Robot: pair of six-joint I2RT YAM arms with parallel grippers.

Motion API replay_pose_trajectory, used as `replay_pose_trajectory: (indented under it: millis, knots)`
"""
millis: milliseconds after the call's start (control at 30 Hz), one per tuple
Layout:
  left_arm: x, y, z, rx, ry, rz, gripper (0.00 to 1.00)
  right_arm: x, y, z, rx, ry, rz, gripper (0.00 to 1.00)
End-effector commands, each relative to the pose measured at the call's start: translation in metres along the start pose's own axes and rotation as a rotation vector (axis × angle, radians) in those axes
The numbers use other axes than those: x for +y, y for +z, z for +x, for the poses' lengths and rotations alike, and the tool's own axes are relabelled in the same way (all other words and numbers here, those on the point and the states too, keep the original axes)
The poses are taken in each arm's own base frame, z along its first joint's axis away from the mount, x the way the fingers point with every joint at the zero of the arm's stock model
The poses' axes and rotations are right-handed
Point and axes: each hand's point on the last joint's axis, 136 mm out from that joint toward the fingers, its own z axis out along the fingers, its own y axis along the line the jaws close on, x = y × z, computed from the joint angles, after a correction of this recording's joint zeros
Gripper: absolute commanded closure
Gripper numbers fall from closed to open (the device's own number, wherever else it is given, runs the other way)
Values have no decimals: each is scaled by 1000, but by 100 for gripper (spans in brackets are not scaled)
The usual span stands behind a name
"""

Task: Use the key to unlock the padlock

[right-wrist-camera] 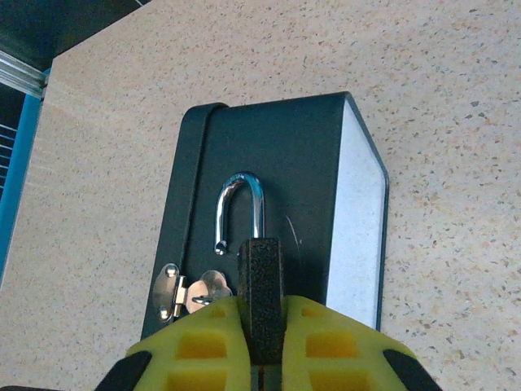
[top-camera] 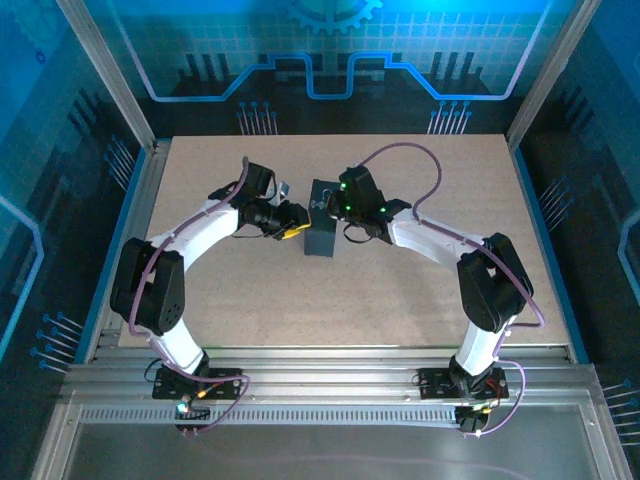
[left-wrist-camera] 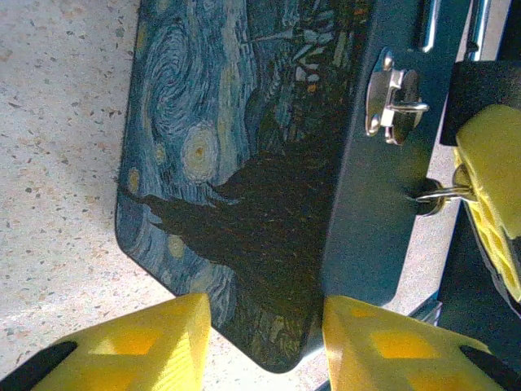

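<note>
Padlock: one, dark body, clamped upright between the yellow pads of my right tool. Its shackle, one silver loop, stands open, with one leg in the body and the other end hanging free in front of the box's dark side.

Box: one, on the worktop, about mid-surface in the top view.

Latch: one, silver, on the box's side, just left of the padlock. A second small metal piece sits beside it; I cannot tell what it is.

Tools: two.
- Right tool: closed tight on the padlock body, held clear of the box's side.
- Left tool: half closed across the box's near corner. Both pads are in front of the box, with nothing between them. It is not a grip.

Arm pose, top view: both arms are bent at the elbow and reach inward. My left tool comes toward the box from the left, my right tool from the right and slightly farther back.

View differences:
- Left wrist view shows the swirl-painted face of the box. It also shows the latch side-on and a thin metal loop by my right tool's finger.
- Right wrist view shows the open shackle and the padlock body.
- In the top view the padlock is too small to make out.
</note>
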Motion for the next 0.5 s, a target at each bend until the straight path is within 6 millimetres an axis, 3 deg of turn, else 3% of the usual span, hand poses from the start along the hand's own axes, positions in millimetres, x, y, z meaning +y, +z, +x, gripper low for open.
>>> replay_pose_trajectory:
  millis: [0, 167, 233, 300, 467]
  knots:
    - [28, 5, 20, 75, -55, -124, 56, 4, -17, -36, -87, 26, -24, 99]
    - [12, -12, 7, 41, -39, -99, 48, -17, -41, -53, -110, -16, -50, 95]
    - [5, -18, 3, 28, -33, -78, 44, -42, -41, -49, -81, -11, -2, 94]
    - [0, -25, -1, 15, -33, -63, 41, -68, -36, -40, -41, -1, 14, 93]
    - [-3, -45, -6, -27, -43, -40, 37, -136, -11, 11, 114, 32, 100, 91]
